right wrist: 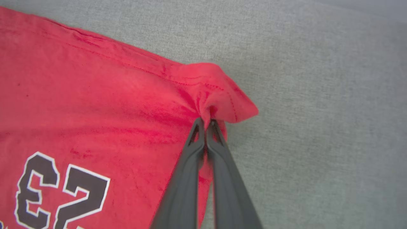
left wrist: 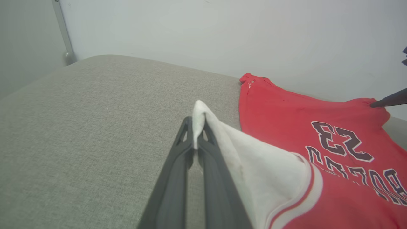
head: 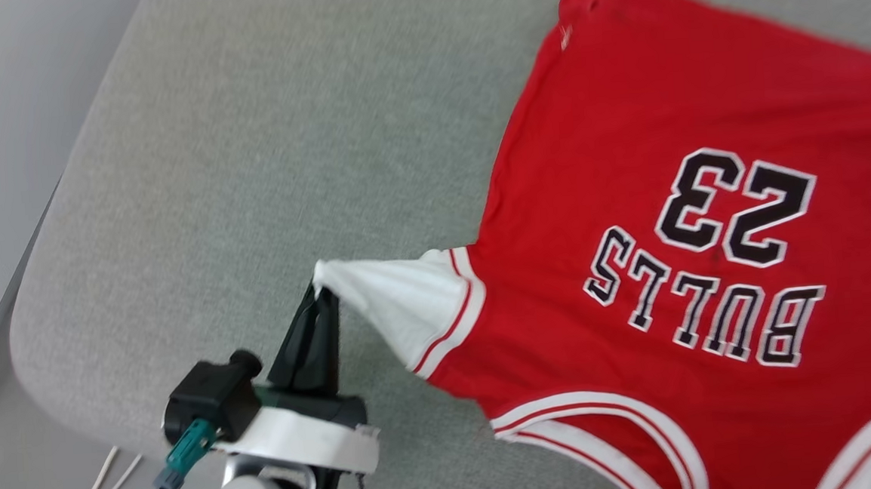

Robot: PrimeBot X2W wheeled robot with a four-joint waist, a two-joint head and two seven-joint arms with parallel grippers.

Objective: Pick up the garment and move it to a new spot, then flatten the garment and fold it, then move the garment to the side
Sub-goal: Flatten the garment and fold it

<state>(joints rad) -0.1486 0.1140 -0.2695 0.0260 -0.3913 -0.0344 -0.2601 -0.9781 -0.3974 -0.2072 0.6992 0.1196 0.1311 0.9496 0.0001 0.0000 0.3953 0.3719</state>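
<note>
The garment [head: 663,132] is a bright red jersey with white sleeves, striped trim and black "BULLS 23" lettering, lying spread on the grey cushion at the right of the head view. My left gripper [head: 320,288] is shut on the tip of a white sleeve [head: 401,299], which is pulled out to the left into a point; in the left wrist view the gripper [left wrist: 196,128] pinches the sleeve [left wrist: 267,178]. My right gripper [right wrist: 206,121] is shut on the bunched corner of the red hem [right wrist: 219,95]. Its dark fingers [left wrist: 389,100] show at the garment's far corner.
The grey fabric cushion [head: 263,149] has a rounded edge at the left and near side. A pale wall [left wrist: 222,31] rises behind it, with a metal post [left wrist: 63,35] at the left. Thin white cables [head: 95,488] lie on the floor below the cushion's corner.
</note>
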